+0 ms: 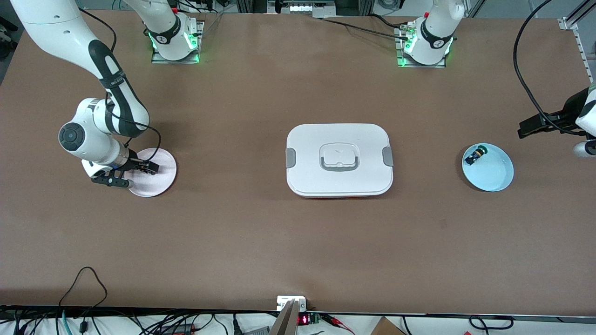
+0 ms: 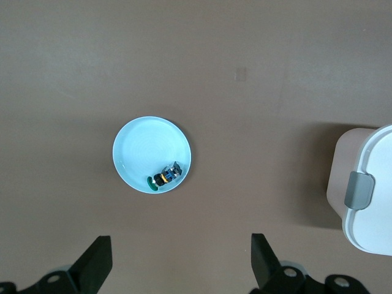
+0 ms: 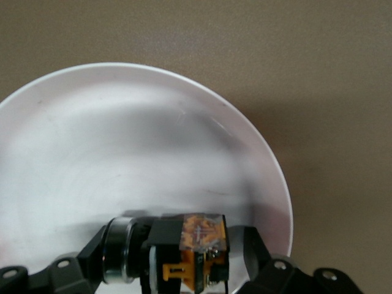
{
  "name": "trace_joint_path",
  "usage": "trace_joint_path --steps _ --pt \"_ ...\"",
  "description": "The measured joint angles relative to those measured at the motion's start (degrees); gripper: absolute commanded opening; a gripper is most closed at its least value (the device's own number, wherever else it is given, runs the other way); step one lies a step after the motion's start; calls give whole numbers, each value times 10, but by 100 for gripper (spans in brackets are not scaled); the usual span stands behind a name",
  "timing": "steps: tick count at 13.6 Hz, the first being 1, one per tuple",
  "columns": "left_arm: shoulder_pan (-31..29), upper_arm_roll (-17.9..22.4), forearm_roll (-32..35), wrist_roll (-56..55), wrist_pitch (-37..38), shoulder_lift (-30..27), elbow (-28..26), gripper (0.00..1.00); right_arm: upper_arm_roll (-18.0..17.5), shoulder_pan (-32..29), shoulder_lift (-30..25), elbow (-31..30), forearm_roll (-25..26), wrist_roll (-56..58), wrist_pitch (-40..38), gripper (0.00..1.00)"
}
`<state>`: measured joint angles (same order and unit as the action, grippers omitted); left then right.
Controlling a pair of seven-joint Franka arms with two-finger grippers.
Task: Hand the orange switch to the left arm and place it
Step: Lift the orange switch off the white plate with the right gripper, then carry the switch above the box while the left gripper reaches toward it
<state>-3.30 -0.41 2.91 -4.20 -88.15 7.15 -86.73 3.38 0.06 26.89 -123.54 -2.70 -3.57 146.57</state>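
Bright even overhead light; soft shadows beside box (image 1: 339, 159); right wrist view close-up blurred.

- In my front view the left tool is cut off at the frame edge, over the left arm's end of the counter.
- My right tool (image 1: 139, 171) hides whatever lies between its fingers over the pink plate (image 1: 160, 181).
- In the right wrist view the orange switch (image 3: 199, 248) runs off the frame edge, cap in sight.
- The box (image 2: 373, 199) is clipped in the left wrist view.
- The switch (image 1: 476, 155) on the blue plate (image 1: 496, 179) is too small for detail.
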Motion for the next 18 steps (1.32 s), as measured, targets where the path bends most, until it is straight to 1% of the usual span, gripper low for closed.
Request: trace_joint_path --steps 1,2,4,5,7,10,11,12,15,18 --pt "0 0 0 0 0 0 0 100 0 2 0 1 0 0 0 21" --pt "0 0 0 0 0 0 0 100 0 5 -1 2 0 0 0 19" --pt "0 0 0 0 0 0 0 100 -1 17 -4 9 0 -3 -17 17" --pt "0 0 0 0 0 0 0 100 -1 24 -6 19 0 -9 -43 17" --pt "0 0 0 0 0 0 0 100 -3 33 -14 55 0 -10 -120 16" --pt "0 0 0 0 0 0 0 100 -6 53 -36 142 -1 -10 -260 16" --pt "0 0 0 0 0 0 0 100 -7 63 -46 167 -1 -10 -294 17" --pt "0 0 0 0 0 0 0 100 -12 72 -57 190 -2 -9 -320 19" --pt "0 0 0 0 0 0 0 100 -39 91 -95 234 -2 1 -363 18" --pt "0 0 0 0 0 0 0 100 -83 93 -139 251 -9 34 -384 17"
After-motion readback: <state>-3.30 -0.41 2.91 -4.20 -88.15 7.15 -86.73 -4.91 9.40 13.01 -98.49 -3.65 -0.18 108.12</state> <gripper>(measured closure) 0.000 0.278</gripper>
